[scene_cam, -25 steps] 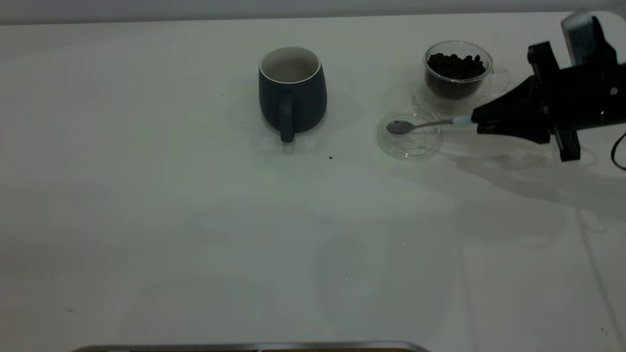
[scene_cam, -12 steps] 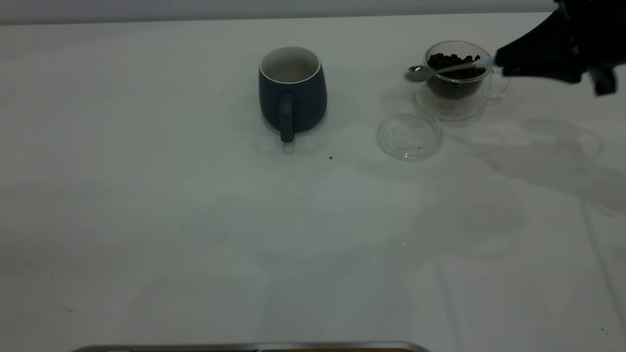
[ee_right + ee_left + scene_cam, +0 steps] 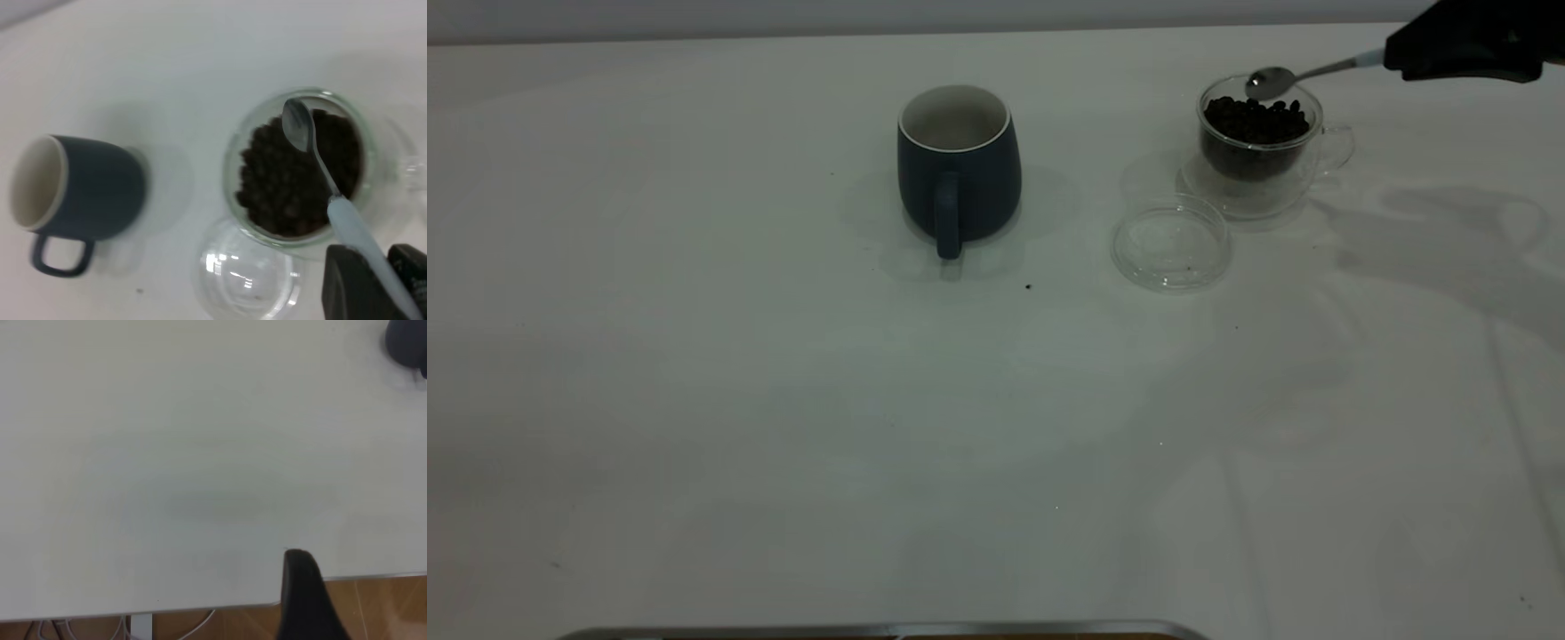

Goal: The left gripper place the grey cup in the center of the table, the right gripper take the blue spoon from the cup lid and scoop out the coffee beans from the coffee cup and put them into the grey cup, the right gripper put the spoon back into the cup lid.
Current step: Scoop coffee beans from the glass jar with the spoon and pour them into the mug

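Observation:
The grey cup point(image 3: 959, 169) point(image 3: 87, 197) stands upright near the middle of the table point(image 3: 783, 400), handle facing the front edge. My right gripper point(image 3: 1392, 55) point(image 3: 380, 267) is shut on the pale handle of the blue spoon point(image 3: 1269, 83) point(image 3: 310, 143). It holds the spoon's empty metal bowl just above the coffee beans point(image 3: 1256, 120) point(image 3: 280, 180) in the coffee cup point(image 3: 1258, 169) point(image 3: 233, 157). The cup lid point(image 3: 1170, 242) point(image 3: 247, 277) lies bare in front of the coffee cup. My left gripper point(image 3: 300, 587) hangs at the table's edge, far from the grey cup point(image 3: 407, 343).
A dark speck point(image 3: 1028, 287) lies between the grey cup and the lid. A metal strip point(image 3: 871, 631) runs along the table's front edge. Wooden floor point(image 3: 380, 607) shows past the table edge in the left wrist view.
My right gripper has lifted the spoon out of the lid and carried it up and back over the coffee cup. The lid now holds nothing.

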